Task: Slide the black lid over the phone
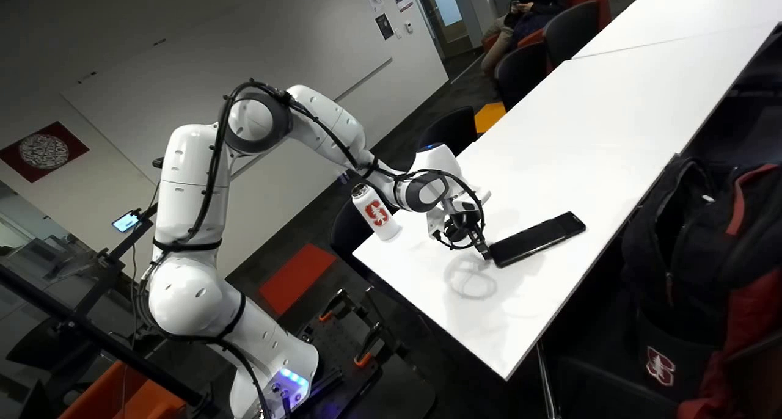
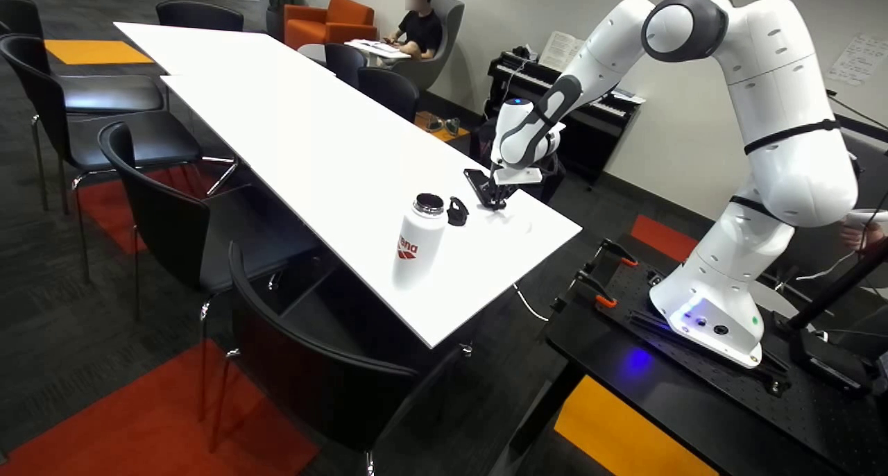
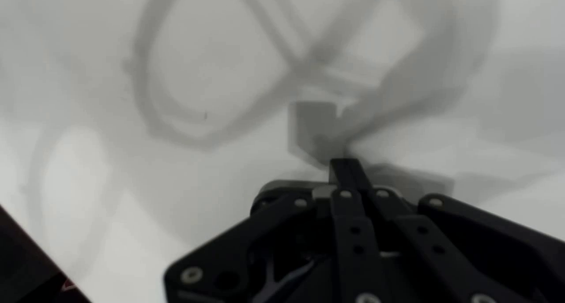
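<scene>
The phone (image 1: 537, 239) is a long flat black slab lying on the white table. It also shows in an exterior view (image 2: 479, 183), partly behind my gripper. In the wrist view, only one dark rounded end of the phone (image 3: 291, 185) shows behind the fingers. The black lid (image 2: 457, 212) lies on the table between the white bottle and my gripper; I cannot make it out in the wrist view. My gripper (image 3: 346, 164) points down with its fingers together and nothing visible between them. Its fingertips (image 1: 486, 252) are low, right beside the phone's near end; I cannot tell whether they touch.
A white bottle (image 2: 420, 243) with an open top stands upright near the table's edge, and it also shows in an exterior view (image 1: 374, 214). The white table's (image 1: 507, 339) corner lies near the arm. A dark backpack (image 1: 678, 248) is beside the table. Black chairs (image 2: 208, 226) line one side.
</scene>
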### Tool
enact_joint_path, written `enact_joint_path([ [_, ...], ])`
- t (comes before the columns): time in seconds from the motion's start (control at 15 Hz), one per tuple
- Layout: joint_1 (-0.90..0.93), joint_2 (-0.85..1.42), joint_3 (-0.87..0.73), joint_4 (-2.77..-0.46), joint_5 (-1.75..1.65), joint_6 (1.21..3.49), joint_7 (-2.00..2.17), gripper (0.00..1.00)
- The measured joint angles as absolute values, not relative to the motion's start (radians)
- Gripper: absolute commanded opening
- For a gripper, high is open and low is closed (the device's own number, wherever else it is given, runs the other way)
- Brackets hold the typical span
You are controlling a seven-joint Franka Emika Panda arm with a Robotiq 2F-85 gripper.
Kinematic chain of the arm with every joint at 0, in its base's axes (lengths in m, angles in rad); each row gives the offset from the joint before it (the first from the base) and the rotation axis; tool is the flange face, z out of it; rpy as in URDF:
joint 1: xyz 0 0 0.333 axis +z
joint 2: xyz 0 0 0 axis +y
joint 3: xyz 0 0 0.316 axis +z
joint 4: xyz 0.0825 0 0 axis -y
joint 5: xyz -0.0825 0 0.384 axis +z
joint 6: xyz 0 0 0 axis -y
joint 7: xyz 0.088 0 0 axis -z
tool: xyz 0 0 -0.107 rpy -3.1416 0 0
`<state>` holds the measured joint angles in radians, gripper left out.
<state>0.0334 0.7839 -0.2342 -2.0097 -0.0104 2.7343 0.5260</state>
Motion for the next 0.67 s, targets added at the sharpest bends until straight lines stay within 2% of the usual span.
enact_joint_path([
  [0.67,-0.003,0.786,-0.237,-1.945,-0.008,2.714,0.524,0.0],
])
